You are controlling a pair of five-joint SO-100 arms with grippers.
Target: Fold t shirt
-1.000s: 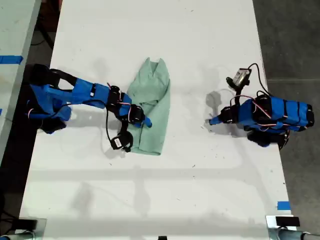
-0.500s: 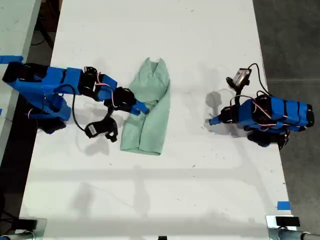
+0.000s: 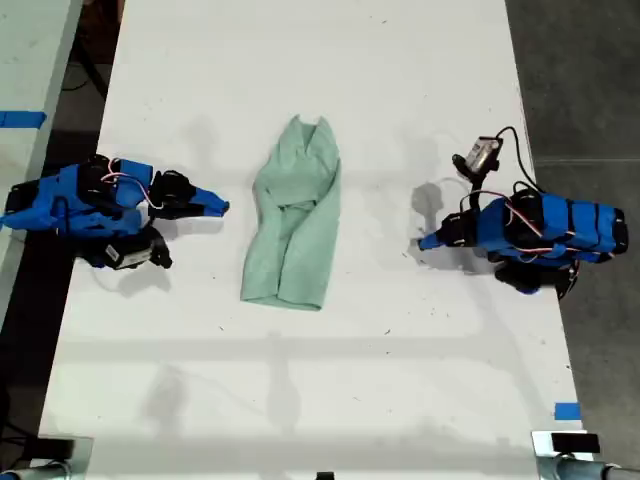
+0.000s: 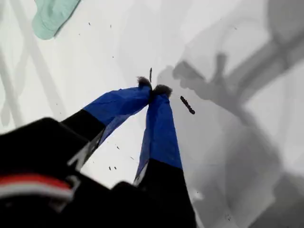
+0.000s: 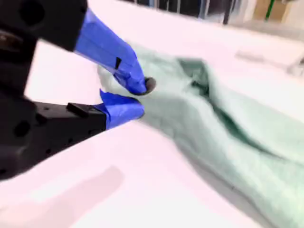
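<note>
The pale mint-green t shirt lies as a long narrow bundle, folded lengthwise, at the middle of the white table. My second gripper sits at the exterior view's left, a short way off the shirt, apart from it. In the second wrist view that gripper looks shut with nothing in it, and the t shirt fills the space just beyond. My first gripper rests at the exterior view's right; the first wrist view shows it shut and empty, tips on the table, with a corner of the t shirt far off.
A small camera on a cable sticks out above the first arm. Blue tape marks the table's near corner at the exterior view's right. Dark floor borders the table there; a second surface with blue tape lies at the exterior view's left.
My second gripper has let go of the t shirt and pulled back toward the exterior view's left, folding up. The shirt stays folded lengthwise. The first arm has not moved.
</note>
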